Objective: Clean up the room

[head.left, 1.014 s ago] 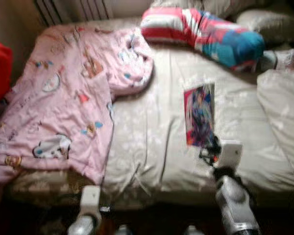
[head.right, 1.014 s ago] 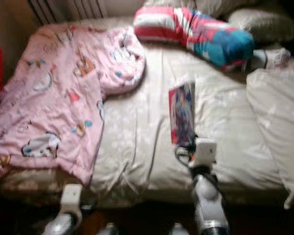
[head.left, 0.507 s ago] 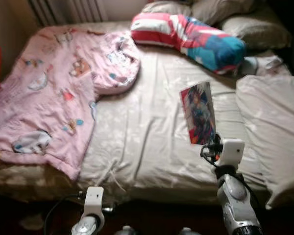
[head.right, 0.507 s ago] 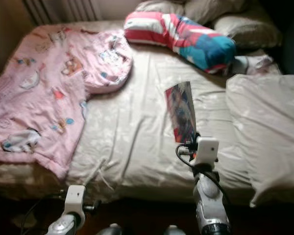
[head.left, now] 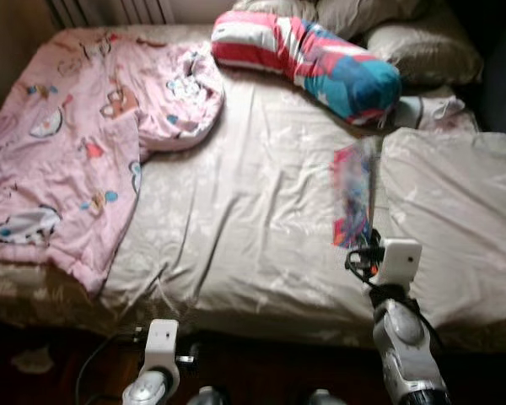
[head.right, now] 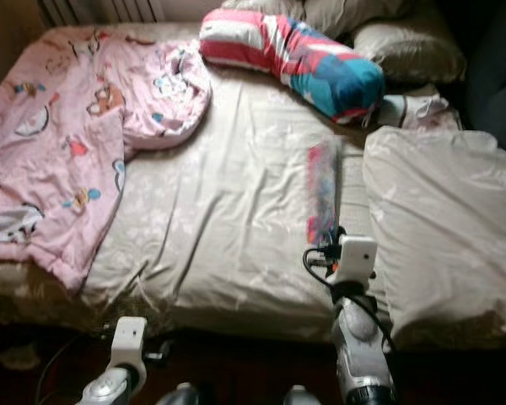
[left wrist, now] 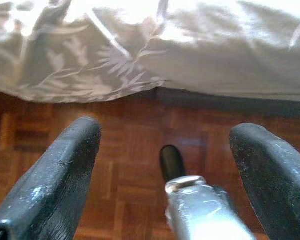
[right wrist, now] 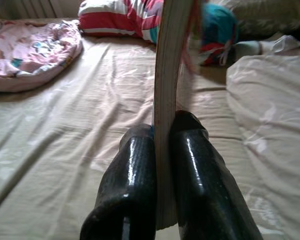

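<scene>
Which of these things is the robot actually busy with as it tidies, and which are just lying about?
In hand:
- book, clamped on edge in the right gripper above the bed

Lying about:
- pink blanket
- striped red, white and blue cushion
- beige pillows
- left gripper, open, idle low over the wooden floor

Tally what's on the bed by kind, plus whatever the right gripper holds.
Pink blanket: 1
Striped bolster: 1
Beige pillows: 4
Book, clamped by right gripper: 1
Total: 7
</scene>
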Controlling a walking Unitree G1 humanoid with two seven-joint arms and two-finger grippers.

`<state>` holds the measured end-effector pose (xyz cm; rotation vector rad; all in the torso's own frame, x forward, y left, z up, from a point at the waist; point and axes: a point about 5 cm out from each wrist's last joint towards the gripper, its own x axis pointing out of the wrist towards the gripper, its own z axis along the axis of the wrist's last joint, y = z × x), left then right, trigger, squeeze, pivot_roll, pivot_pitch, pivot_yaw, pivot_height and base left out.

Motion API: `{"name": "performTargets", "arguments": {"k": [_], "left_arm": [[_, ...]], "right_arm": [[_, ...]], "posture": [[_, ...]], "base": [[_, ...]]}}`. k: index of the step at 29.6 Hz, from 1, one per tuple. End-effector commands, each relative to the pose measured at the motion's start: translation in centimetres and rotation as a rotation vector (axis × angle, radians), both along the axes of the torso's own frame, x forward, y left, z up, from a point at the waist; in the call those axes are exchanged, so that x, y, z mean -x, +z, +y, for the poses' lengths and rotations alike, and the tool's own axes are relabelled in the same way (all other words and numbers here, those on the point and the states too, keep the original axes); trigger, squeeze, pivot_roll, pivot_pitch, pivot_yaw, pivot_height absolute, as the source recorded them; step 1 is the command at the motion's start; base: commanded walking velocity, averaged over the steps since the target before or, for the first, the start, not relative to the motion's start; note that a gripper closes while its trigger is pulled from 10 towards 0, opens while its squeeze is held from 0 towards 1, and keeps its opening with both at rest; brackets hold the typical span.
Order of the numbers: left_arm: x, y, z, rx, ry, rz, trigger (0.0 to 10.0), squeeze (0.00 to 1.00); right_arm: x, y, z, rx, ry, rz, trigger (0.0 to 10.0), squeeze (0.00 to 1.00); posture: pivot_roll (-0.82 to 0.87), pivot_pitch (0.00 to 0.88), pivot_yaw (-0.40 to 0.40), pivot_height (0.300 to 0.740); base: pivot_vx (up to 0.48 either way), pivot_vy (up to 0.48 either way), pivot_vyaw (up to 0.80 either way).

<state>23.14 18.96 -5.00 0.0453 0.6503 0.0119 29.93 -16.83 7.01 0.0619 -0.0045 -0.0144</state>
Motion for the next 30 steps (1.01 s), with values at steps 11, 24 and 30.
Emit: {"name": "performTargets", "arguments": {"k": [11, 24, 30], "left_arm": [[0.8, -0.51, 0.45, -0.008, 0.004, 0.033, 10.0, 0.0], [0.8, -0.51, 0.45, -0.008, 0.004, 0.033, 10.0, 0.0], [0.86, -0.55, 0.28, 0.008, 0.001, 0.032, 10.0, 0.0]], "right_arm": [[-0.14, 0.53, 0.36, -0.003, 0.012, -0.033, 10.0, 0.0], [-0.14, 0.53, 0.36, -0.003, 0.012, -0.033, 10.0, 0.0], [-0.18, 0.33, 0.33, -0.007, -0.005, -0.017, 10.0, 0.0]], "posture": [[-0.06, 0.203, 0.059, 0.74], [-0.06, 0.203, 0.059, 0.74], [-0.06, 0.195, 0.058, 0.74]], "base": [[0.0, 0.0, 0.0], [0.0, 0.0, 0.0], [0.042, 0.0, -0.25]]}}
